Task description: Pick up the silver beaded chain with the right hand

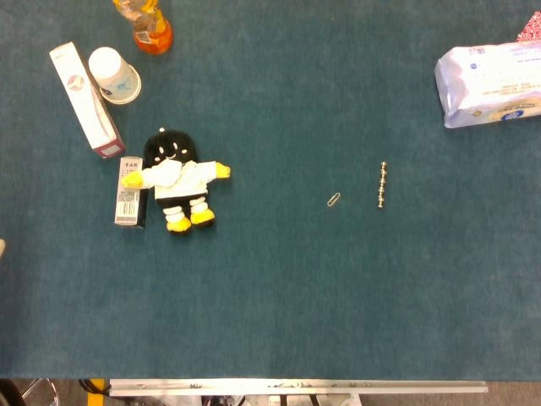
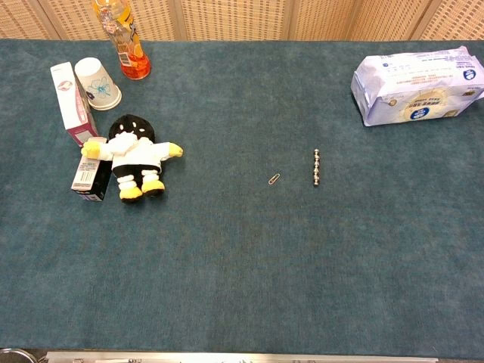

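Observation:
The silver beaded chain lies stretched in a short straight line, running near to far, on the teal table cloth right of centre; the chest view shows the chain the same way. Nothing touches it. Neither hand nor any arm shows in the head view or the chest view.
A small paper clip lies just left of the chain. A white tissue pack sits at the far right. At the left are a plush doll, a small box, a tall pink-white box, a paper cup and an orange bottle.

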